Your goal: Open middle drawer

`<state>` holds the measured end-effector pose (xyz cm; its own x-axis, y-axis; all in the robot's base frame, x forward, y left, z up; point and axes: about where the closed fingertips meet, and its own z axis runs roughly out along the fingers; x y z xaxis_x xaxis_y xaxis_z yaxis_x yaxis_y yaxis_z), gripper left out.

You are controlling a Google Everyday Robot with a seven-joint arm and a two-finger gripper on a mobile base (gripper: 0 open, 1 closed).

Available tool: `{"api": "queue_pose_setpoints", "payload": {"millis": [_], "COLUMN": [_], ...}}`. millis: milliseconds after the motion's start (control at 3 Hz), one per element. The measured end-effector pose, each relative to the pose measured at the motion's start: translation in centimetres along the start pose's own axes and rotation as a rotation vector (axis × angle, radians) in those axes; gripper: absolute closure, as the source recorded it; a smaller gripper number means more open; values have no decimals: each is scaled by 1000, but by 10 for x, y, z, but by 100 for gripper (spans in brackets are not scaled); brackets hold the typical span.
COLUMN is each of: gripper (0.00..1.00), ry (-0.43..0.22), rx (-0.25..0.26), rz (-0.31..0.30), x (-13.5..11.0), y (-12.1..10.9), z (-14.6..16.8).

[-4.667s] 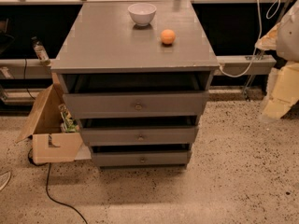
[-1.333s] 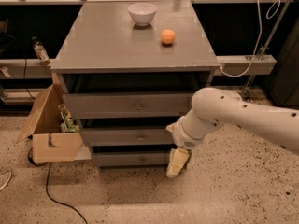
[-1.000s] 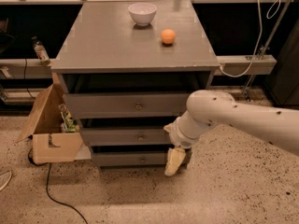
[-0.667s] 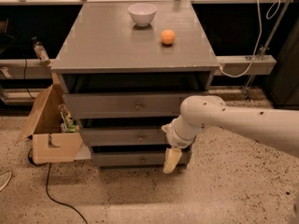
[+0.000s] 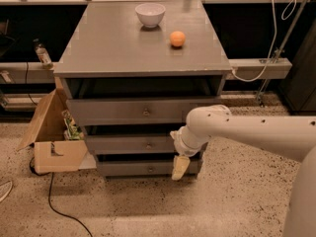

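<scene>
The grey cabinet (image 5: pixel 108 48) has three drawers. The middle drawer (image 5: pixel 123 145) has a flat wide grey front and a small brass knob (image 5: pixel 148 144); a dark gap shows above its front. My gripper (image 5: pixel 180 168) hangs down from the white arm (image 5: pixel 232 130), which reaches in from the right. It is in front of the right ends of the middle and bottom drawer fronts, to the right of and below the middle knob. It holds nothing that I can see.
The top drawer (image 5: pixel 118 111) and bottom drawer (image 5: pixel 131 169) each have a centre knob. A white bowl (image 5: pixel 150 14) and an orange (image 5: pixel 177 38) sit on the cabinet top. An open cardboard box (image 5: pixel 52 142) stands at the left, with a black cable (image 5: pixel 59 209) on the speckled floor.
My arm has swung in from the far right and has been moving slowly left across the drawer fronts. The drawers have not moved.
</scene>
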<state>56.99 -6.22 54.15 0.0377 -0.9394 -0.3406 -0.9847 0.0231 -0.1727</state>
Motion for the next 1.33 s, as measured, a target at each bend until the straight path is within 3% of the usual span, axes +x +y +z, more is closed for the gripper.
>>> {"api": "queue_pose_setpoints", "payload": {"millis": [333, 1000, 1333], "gripper": [0, 0, 0], "ry": [5, 12, 11], "rx": [29, 119, 129], "rz": [-31, -89, -95], "x": [8, 28, 34], "y": [-12, -60, -83], "z": [20, 64, 83]}}
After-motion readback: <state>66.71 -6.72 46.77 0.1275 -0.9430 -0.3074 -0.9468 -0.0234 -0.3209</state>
